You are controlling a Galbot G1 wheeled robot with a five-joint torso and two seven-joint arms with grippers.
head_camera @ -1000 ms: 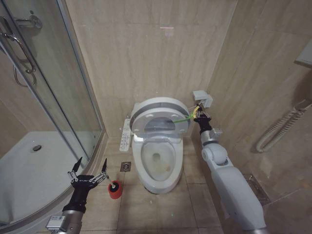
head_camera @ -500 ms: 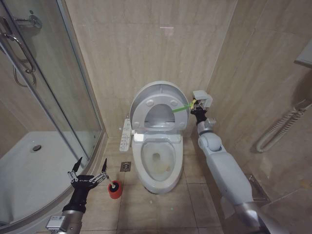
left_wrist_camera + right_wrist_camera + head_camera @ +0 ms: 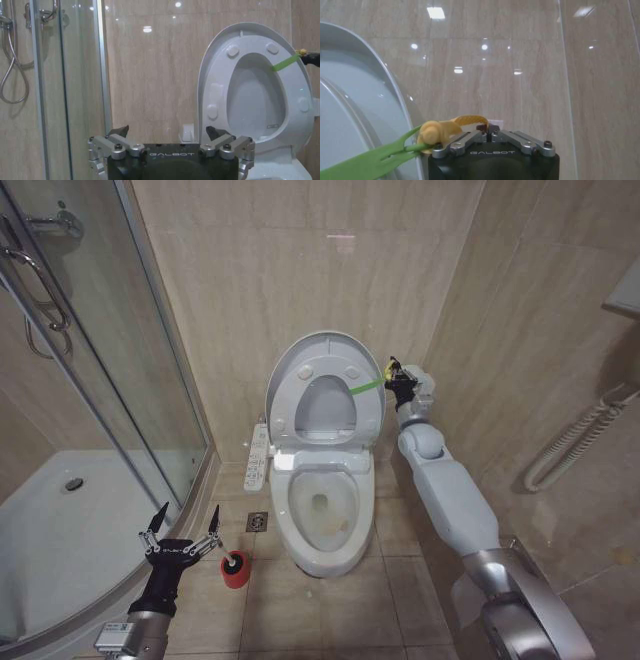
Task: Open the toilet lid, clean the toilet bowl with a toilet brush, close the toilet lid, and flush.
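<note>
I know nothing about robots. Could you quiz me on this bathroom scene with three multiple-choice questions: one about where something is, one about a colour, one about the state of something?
1. Where does the toilet brush stand?
A. On the floor between the shower tray and the toilet bowl
B. Inside the bowl
C. On the wall shelf

2. What colour is the brush's round holder?
A. Blue
B. Red
C. White

3. How is the toilet lid now?
A. Flat down over the bowl
B. Raised upright against the wall
C. Lying on the floor

Answers:
1 A: the head view shows it on the tiles left of the toilet bowl, just beside the open left gripper.
2 B: the holder is plainly red.
3 B: lid and seat stand up, and the right gripper is shut on the green band at the lid's edge.
</note>
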